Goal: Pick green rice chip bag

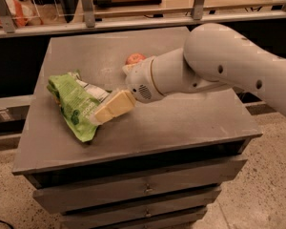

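The green rice chip bag (pixel 72 101) lies crumpled on the left part of the grey cabinet top (pixel 181 123), its white label panel facing up toward the right. My gripper (pixel 105 112), with cream-coloured fingers, reaches in from the right on a white arm. Its tip is over the right edge of the bag, low and close to it. I cannot see if it touches the bag.
A red apple (pixel 135 58) sits behind the arm's wrist, partly hidden by it. The cabinet has drawers (pixel 143 187) below its front edge. A railed shelf (pixel 133 18) runs along the back.
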Robot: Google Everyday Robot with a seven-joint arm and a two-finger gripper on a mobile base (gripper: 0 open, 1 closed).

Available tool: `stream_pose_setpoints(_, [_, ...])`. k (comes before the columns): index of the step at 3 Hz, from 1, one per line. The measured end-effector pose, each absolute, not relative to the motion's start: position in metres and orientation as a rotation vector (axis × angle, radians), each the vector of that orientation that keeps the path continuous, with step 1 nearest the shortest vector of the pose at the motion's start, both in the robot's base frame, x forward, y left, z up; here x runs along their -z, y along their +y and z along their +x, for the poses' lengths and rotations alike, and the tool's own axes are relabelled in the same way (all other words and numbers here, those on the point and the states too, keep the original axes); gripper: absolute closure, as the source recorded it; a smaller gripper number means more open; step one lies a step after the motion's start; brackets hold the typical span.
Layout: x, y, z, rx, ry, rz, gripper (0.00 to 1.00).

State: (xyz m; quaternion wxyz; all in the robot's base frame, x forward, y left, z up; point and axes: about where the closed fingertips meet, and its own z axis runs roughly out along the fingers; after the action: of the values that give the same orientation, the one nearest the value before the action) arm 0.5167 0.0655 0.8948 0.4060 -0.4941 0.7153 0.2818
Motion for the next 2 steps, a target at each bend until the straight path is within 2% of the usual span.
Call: stream_pose_setpoints(2, [-0.872, 0.102, 0.535, -0.709, 1.796, -1.33, 0.0])
